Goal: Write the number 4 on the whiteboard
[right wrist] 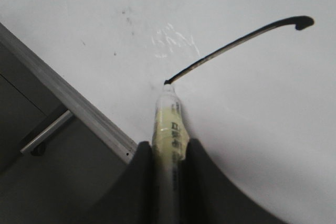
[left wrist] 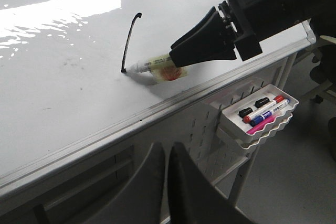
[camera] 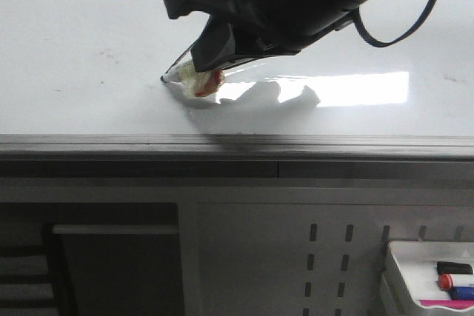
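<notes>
The whiteboard point(camera: 89, 42) is a glossy white board with a grey edge strip. My right gripper point(camera: 215, 61) is shut on a marker point(camera: 194, 79) with a yellowish wrapped barrel, and its tip touches the board. One curved black stroke point(left wrist: 128, 40) of the number 4 runs from the tip; it also shows in the right wrist view point(right wrist: 236, 43), ending at the marker point(right wrist: 170, 124) tip between my fingers point(right wrist: 142, 182). The right gripper also shows in the left wrist view point(left wrist: 181, 56). My left gripper point(left wrist: 168, 153) is shut and empty, below the board's front edge.
A small white tray point(left wrist: 262, 119) with several markers hangs on the perforated panel under the board; it also shows in the front view point(camera: 426, 279). Faint dark smudges point(camera: 111, 55) and a bright glare point(camera: 355, 88) lie on the board. The grey edge strip point(camera: 237, 144) runs along the front.
</notes>
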Robot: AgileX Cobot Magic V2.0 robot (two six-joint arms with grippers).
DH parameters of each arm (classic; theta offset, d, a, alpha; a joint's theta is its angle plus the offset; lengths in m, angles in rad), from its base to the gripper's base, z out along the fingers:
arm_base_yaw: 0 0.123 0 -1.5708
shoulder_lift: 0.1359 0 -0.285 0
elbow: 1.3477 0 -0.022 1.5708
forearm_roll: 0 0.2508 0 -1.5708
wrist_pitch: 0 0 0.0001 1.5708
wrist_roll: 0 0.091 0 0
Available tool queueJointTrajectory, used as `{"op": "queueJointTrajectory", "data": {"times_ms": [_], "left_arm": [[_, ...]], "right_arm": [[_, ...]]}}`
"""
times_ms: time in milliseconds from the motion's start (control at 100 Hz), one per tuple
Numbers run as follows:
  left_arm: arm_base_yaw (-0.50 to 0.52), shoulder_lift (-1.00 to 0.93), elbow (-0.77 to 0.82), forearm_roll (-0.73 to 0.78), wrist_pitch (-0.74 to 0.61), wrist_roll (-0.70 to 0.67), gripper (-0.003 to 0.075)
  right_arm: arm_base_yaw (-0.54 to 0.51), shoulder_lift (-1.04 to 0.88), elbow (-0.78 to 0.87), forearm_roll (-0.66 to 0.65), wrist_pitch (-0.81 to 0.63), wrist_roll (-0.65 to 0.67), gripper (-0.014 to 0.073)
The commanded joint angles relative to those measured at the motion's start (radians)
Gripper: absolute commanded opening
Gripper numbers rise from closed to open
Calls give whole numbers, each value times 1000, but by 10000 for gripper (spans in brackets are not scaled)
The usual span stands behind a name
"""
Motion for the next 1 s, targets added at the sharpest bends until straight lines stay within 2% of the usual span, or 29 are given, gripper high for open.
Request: {"op": "queueJointTrajectory", "data": {"times_ms": [0, 340, 740, 990], "left_arm": [[2, 6, -23, -18, -75, -9, -20], [2, 6, -23, -11, -77, -9, -20], [2, 6, -23, -5, -79, -9, -20], [2, 6, -23, -5, -94, -9, -20]], "right_arm": [[-30, -16, -17, 6, -33, -5, -60], [-143, -115, 16, 6, 25, -5, -60], [-379, -325, 191, 4, 88, -5, -60], [-403, -342, 183, 12, 126, -5, -60]]}}
